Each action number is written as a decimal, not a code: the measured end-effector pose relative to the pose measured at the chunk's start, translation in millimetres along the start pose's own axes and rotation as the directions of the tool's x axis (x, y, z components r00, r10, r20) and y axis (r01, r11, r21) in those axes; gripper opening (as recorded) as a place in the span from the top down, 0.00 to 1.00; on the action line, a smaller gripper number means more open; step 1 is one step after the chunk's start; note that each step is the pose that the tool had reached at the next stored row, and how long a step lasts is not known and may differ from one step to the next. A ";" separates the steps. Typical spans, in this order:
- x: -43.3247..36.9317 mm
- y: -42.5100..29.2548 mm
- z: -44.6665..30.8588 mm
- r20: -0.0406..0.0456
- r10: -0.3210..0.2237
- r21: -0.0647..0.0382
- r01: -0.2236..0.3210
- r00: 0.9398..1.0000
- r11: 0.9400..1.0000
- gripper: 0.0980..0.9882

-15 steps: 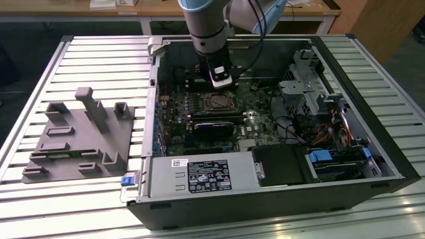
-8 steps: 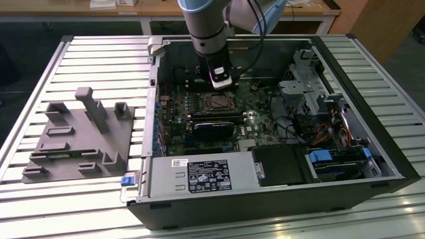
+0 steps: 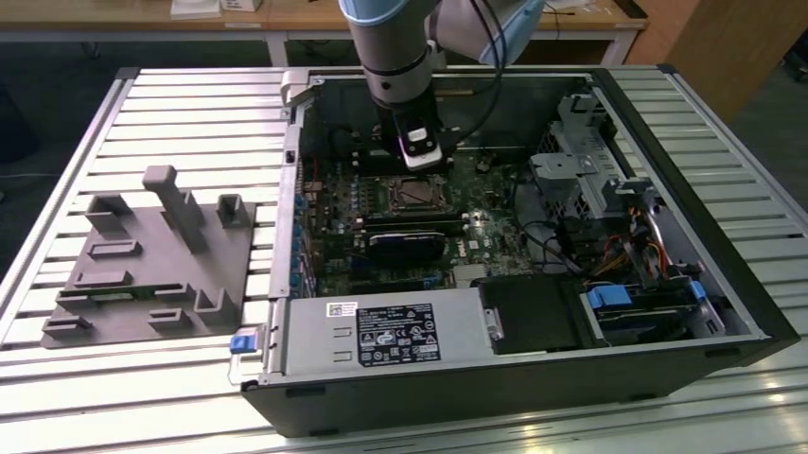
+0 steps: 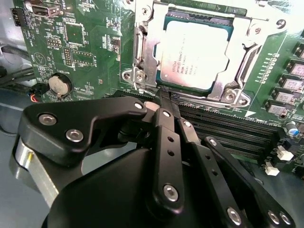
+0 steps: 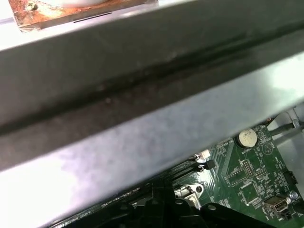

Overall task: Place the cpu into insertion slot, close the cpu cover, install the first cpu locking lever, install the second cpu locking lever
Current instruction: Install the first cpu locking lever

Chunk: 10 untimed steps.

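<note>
The cpu lies flat in the insertion slot, grey metal face up. The silver cpu cover lies down over it, and the chip shows through its window. In the second wrist view my gripper is shut with nothing between its thin black fingers. Its tips sit at the socket's edge nearest the memory slots. In the exterior view the gripper hangs inside the open computer case, just behind the socket. How the locking levers stand I cannot tell.
Black memory slots run beside the socket, and a coin battery sits on the green board. The case's metal wall is close to the wrist. A drive cage, cables and a power supply crowd the case. A grey fixture lies on the slatted table.
</note>
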<state>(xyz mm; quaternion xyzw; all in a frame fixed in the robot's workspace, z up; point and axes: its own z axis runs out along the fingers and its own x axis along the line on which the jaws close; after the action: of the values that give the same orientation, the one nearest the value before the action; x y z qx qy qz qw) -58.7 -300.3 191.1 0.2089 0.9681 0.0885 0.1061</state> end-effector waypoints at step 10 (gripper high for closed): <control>-2.7 3.4 -15.1 0.000 0.000 0.000 0.000 1.000 1.000 0.99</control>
<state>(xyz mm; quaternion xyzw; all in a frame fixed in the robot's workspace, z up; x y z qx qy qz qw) -58.7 -300.3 206.9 0.2088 0.9682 0.0885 0.1060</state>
